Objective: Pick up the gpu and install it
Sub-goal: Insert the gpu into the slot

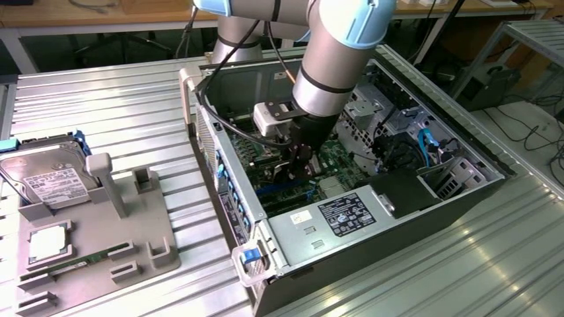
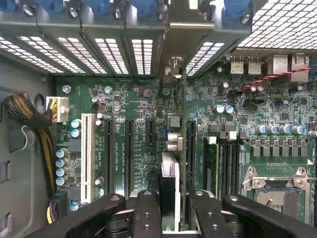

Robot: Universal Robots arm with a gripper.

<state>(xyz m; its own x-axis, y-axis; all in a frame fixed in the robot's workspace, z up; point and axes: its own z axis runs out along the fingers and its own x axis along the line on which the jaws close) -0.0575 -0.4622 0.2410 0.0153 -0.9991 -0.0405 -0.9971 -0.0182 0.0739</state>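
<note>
Green motherboard, lying flat in the bottom of an open computer case that rests on a ribbed metal table.

Arm: grey, blue-capped joints, reaching down into the case from above.

Gripper: black, two-fingered, closed partway on the gpu. In the exterior view the gripper sits low over the board, near the middle of the case.

Gpu: thin dark card held edge-on between the fingers, standing upright above the board, its silver bracket end pointing toward the perforated rear slot covers. It lies in line with the long expansion slots; whether its edge touches a slot cannot be told.

Other items: white slot beside the black ones; power supply with label, at the case's near end; grey parts tray to the exterior view's left, carrying a hard drive and a memory stick.
</note>
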